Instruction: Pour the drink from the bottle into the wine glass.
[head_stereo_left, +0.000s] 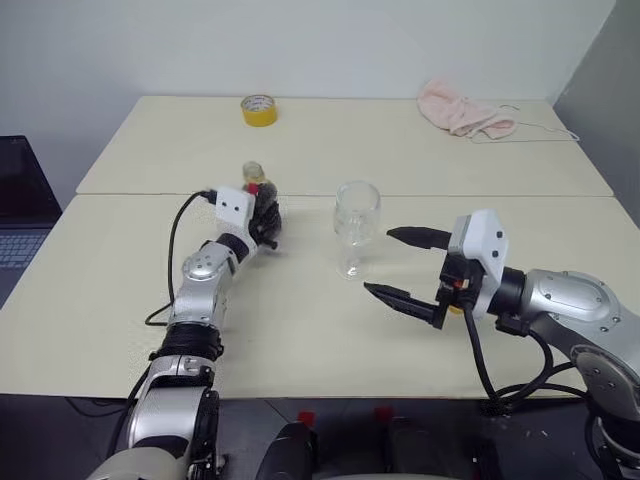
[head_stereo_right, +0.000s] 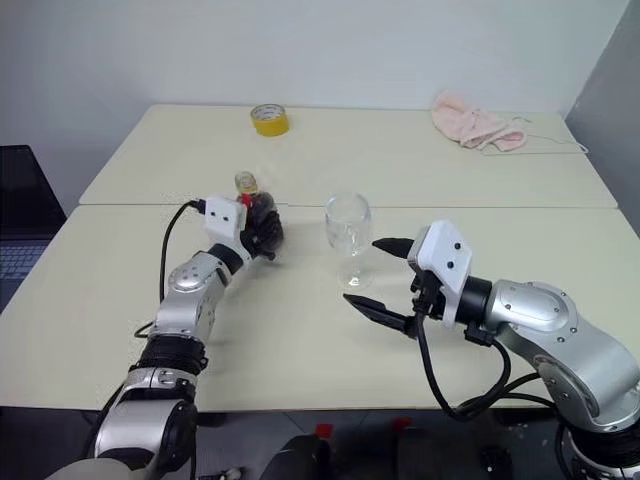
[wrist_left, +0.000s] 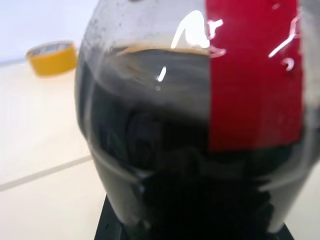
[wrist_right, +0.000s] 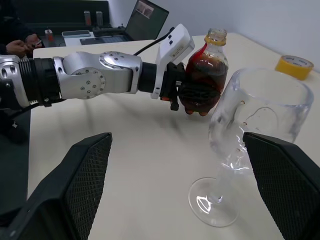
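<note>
The left end effector (wrist_right: 192, 95) was clamped on the bottle (wrist_right: 204, 75), which stood upright at nine o'clock of the wine glass (head_stereo_left: 356, 225). The right end effector (head_stereo_left: 408, 268) gaped wide, empty, just beside the glass at four o'clock. To pour cleanly, it should probably steady the stem first. The pale surface (head_stereo_left: 300, 330) carried a tape roll (head_stereo_left: 259, 109) and a pink cloth (head_stereo_left: 462, 112) by a white wall.

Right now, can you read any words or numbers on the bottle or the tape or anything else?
None can be read.
bottle: its red label shows plain red, no letters.
yellow tape roll: print on its top is too small to read.
laptop screen: too blurred to read.
wine glass: no marks.
</note>
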